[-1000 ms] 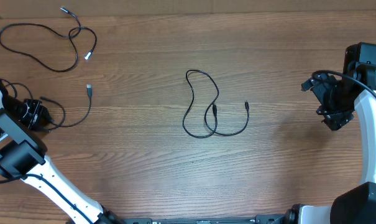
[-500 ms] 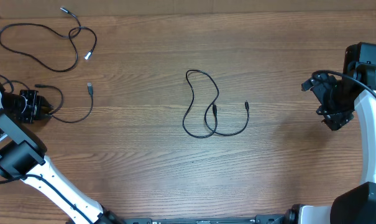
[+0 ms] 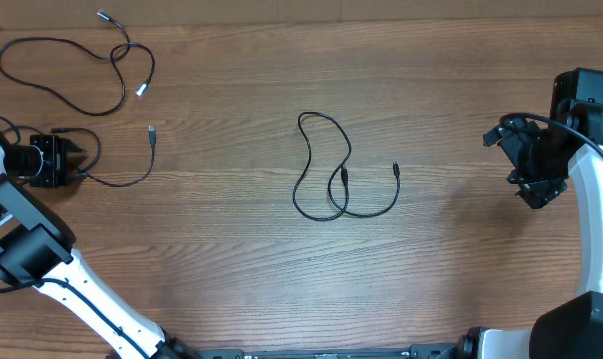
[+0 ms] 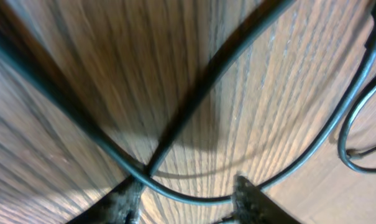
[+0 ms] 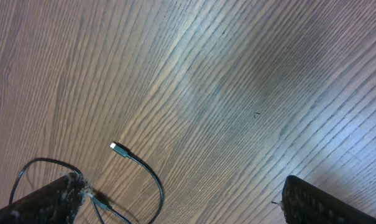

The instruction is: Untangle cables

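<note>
Left gripper far left of centre cable, jaws apart, second cable across gap, unpinched. Third cable up-left. Right gripper wide open, well right. All three look separated; centre cable's self-crossed loop probably left

Left wrist: near cable strands smeared, out of focus; fingertips cut off at the 6 o'clock edge. Right wrist: centre cable runs off frame at 7 o'clock. Overhead: left gripper hides part of near cable; plug ends too small to type.
</note>
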### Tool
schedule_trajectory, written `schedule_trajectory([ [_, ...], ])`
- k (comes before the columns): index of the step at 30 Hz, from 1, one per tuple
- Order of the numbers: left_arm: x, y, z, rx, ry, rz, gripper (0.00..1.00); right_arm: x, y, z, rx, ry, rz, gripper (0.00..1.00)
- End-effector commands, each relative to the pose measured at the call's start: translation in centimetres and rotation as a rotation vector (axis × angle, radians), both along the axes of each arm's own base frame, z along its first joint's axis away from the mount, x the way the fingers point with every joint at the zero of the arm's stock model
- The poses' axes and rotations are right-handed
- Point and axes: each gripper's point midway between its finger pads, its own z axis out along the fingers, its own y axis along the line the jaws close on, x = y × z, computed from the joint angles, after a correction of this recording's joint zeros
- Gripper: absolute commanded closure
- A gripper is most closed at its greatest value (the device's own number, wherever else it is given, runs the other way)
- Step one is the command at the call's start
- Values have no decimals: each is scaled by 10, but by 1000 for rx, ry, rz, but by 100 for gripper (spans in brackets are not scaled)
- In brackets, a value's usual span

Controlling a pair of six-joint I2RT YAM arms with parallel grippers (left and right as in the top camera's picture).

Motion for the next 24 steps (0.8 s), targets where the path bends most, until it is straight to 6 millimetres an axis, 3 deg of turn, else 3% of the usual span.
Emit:
schedule_trajectory([
  [1,-32,0,-44,18,180,-4,31,3,-3,2,-11,-9,-8,0],
  [4,-43,11,-41,42,217,12,23,3,-3,2,-11,-9,-8,0],
  [7,-48,24,-30,71,215,21,22,3,-3,2,-11,-9,-8,0],
  [12,-52,49,12,196,196,55,21,3,-3,2,-11,-9,-8,0],
  [15,-43,62,58,313,121,72,20,3,-3,2,-11,-9,-8,0],
  [20,-21,57,107,397,-14,40,21,3,-3,2,-11,-9,-8,0],
  [24,3,30,115,416,-88,-97,20,3,-3,2,-11,-9,-8,0],
])
